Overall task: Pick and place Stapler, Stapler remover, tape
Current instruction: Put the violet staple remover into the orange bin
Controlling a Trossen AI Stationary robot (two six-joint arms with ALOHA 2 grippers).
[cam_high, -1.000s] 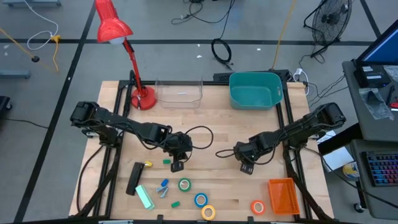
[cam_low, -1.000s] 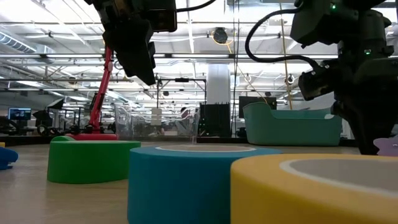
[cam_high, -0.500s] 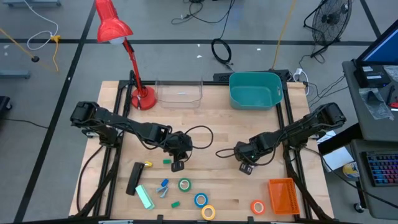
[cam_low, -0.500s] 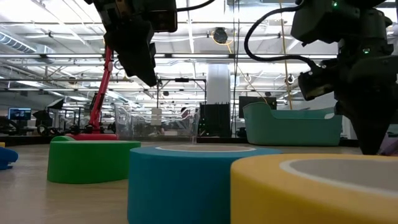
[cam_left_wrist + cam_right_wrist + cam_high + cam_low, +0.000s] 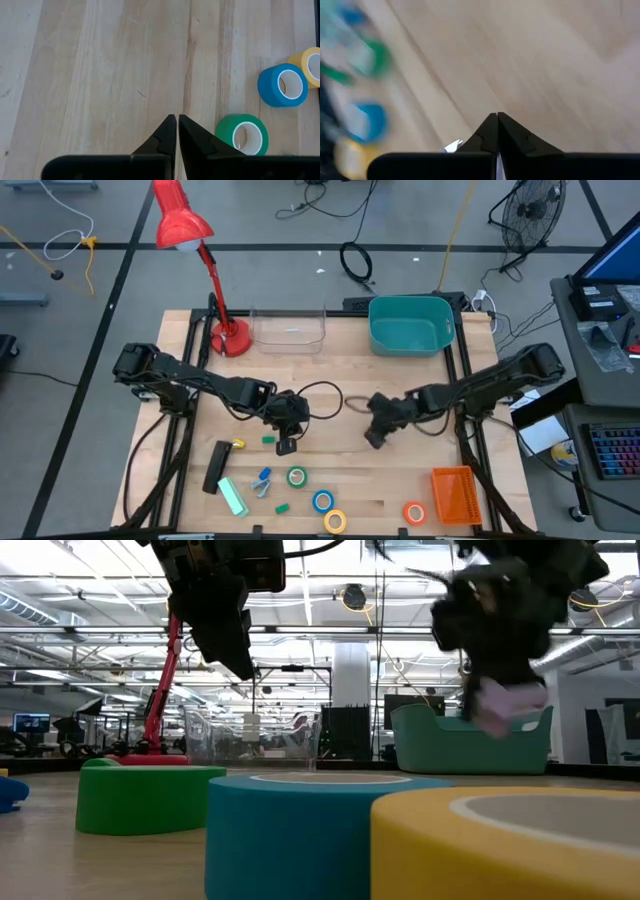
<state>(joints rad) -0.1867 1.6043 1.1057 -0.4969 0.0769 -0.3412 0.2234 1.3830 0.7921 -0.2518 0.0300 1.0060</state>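
Note:
The green tape roll (image 5: 297, 476), the blue one (image 5: 322, 501), the yellow one (image 5: 335, 521) and the orange one (image 5: 414, 512) lie flat near the table's near edge. A black stapler (image 5: 214, 467), a light green bar-shaped thing (image 5: 233, 497) and a small blue stapler remover (image 5: 263, 480) lie to their left. My left gripper (image 5: 287, 445) hovers shut just beyond the green roll (image 5: 242, 135), touching nothing. My right gripper (image 5: 375, 437) is shut over bare wood at mid-table. The low view shows a blurred pale patch (image 5: 508, 703) at its lower end; what it is, I cannot tell.
A teal bin (image 5: 410, 323) and a clear container (image 5: 288, 328) stand at the far edge, with a red lamp (image 5: 228, 338) left of them. An orange basket (image 5: 452, 493) sits at the near right. Small green pieces (image 5: 268, 439) lie near the left gripper.
My right gripper has swung quickly toward the table's left, turning as it went, and now points down-left over the middle of the table; its views are blurred by the motion. My left arm and the things on the table have kept still.

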